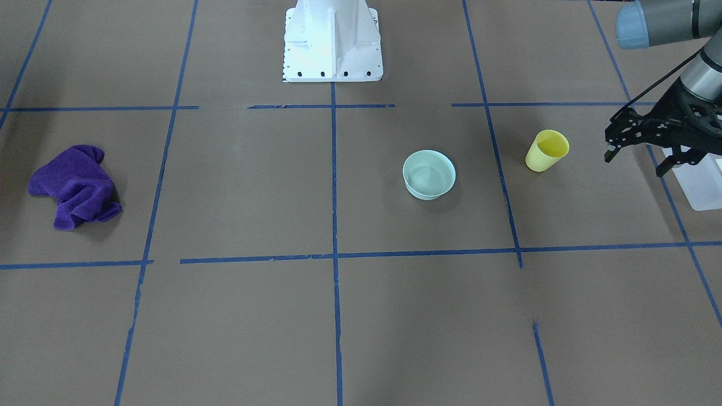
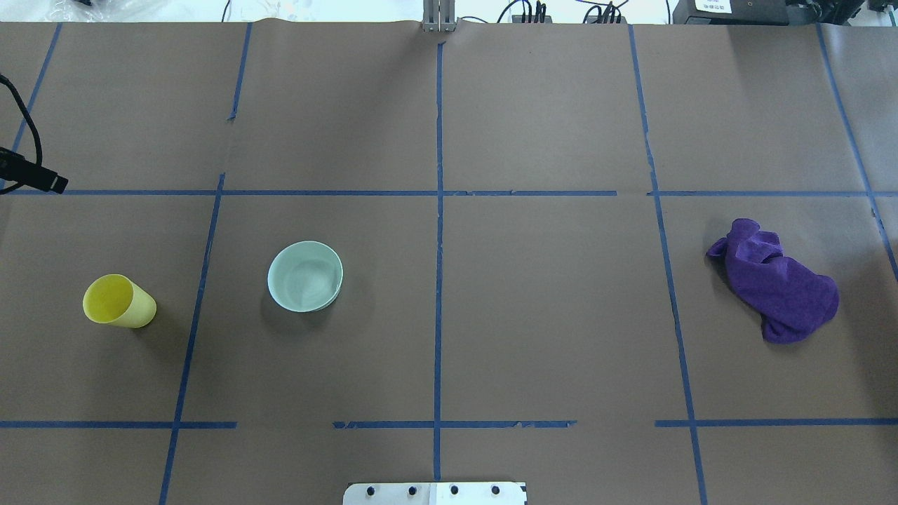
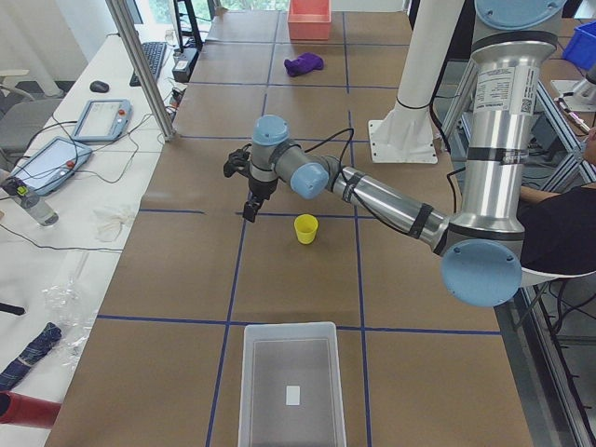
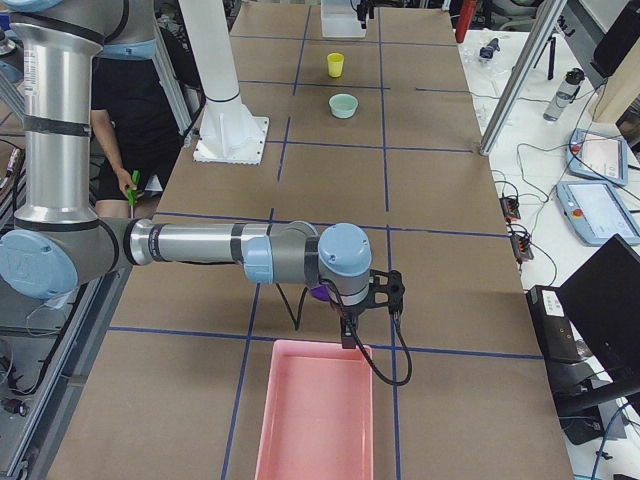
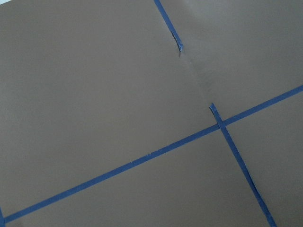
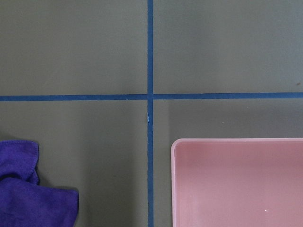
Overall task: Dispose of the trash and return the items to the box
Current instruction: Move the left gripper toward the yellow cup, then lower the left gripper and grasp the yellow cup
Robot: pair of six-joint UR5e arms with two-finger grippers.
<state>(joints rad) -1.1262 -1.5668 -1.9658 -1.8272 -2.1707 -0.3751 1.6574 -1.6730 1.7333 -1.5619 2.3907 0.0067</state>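
Yellow cup (image 1: 546, 150) upright on brown paper, mint bowl (image 1: 428, 174) near it, both well outside frosted box (image 3: 247, 382). Left gripper (image 1: 633, 164) hovers near cup, fingers spread, empty. Risk: finger clips rim, light cup topples and rolls. Right gripper (image 4: 346, 333): spread.

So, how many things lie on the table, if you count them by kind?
Cup: 1, yellow
Bowl: 1, pale green
Cloth: 1, purple
Bins: 2, the white bin and the pink bin
Total: 5
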